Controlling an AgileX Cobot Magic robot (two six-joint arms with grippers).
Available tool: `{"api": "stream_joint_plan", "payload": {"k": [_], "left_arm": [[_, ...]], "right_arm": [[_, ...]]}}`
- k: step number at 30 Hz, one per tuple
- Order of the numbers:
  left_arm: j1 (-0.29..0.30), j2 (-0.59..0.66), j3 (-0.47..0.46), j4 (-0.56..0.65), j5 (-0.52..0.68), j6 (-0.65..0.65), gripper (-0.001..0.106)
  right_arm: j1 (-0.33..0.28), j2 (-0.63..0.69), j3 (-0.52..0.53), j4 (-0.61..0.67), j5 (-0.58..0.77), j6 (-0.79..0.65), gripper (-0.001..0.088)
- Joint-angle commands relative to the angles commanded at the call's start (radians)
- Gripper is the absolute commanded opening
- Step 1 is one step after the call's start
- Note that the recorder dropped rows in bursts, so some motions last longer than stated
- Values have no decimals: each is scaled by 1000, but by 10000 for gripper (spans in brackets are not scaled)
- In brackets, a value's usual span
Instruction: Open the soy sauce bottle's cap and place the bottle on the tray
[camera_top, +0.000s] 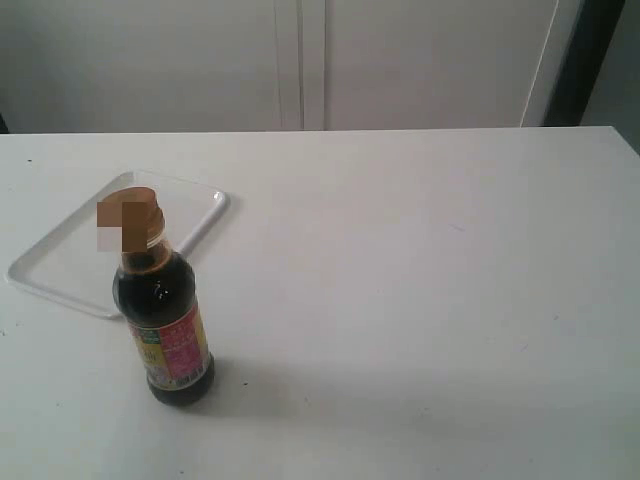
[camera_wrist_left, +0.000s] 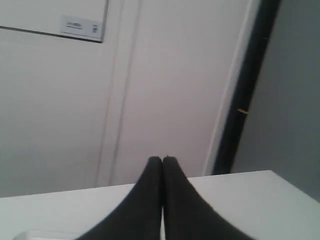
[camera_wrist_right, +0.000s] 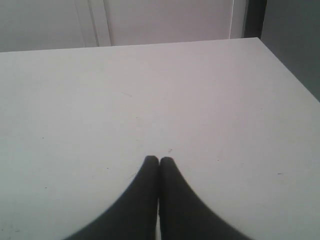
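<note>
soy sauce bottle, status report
Both grippers, left and right, shut, empty. Soy sauce bottle upright on table, cap on, beside tray. Nothing blocking.

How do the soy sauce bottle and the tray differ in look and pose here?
The soy sauce bottle stands upright, tall and narrow; the tray lies flat, low and wide. The bottle is dark with a colourful label; the tray is plain white. The bottle stands in front of the tray, not in it. Both rest on the white table.

You're looking down from the front at the table (camera_top: 420, 300), while both wrist cameras are facing its far wall (camera_wrist_left: 165, 75).
</note>
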Motion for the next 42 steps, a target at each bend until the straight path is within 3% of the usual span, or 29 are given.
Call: {"api": "stream_joint_plan", "payload": {"k": [4,9,13,17,20,42], "left_arm": [[0,2,0,14,-51,-54,0],[0,17,0,139,-76,-131,41],[0,42,0,180,-137,-131,329],[0,66,0,170,-143,-108,798],[0,80,0,170,-147,-99,1050],[0,302,0,198,-282,31,1051]], "right_arm": [[0,0,0,0,-2,0,0],[0,0,0,0,-30,0,0],[0,0,0,0,-90,0,0],[0,0,0,0,-127,0,0],[0,0,0,0,-139,0,0],[0,0,0,0,-183,0,0]]}}
